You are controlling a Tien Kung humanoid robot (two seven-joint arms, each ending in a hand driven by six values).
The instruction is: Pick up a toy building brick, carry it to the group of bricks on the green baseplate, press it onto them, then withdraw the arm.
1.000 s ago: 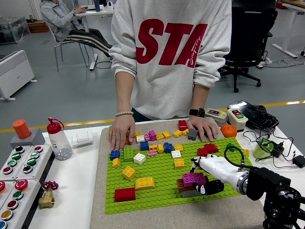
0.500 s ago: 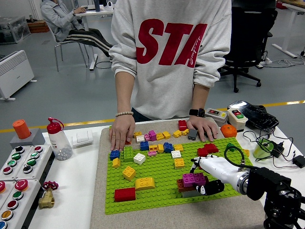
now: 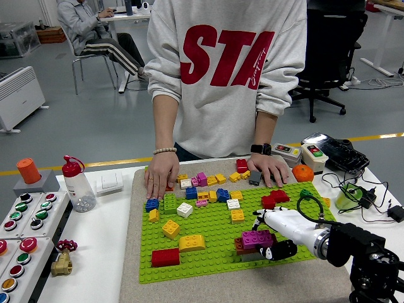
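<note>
Magenta brick (image 3: 257, 238): on the brown and grey brick stack (image 3: 247, 247), right part of the green baseplate (image 3: 208, 252)
Right hand (image 3: 278, 233): fingers pinching the magenta brick
Person's hands (image 3: 160, 177): flat on the baseplate's far edge

A bright green baseplate (image 3: 214, 243) is laid on a beige mat (image 3: 129, 265), and it is dotted with yellow, red, blue, white and magenta bricks. A magenta brick (image 3: 256, 238) is seen on a brown and grey stack at the near right, beside the white-and-black right hand (image 3: 278, 237). At the far side, a grey sweatshirt (image 3: 227, 69) with red lettering is worn by a person.
</note>
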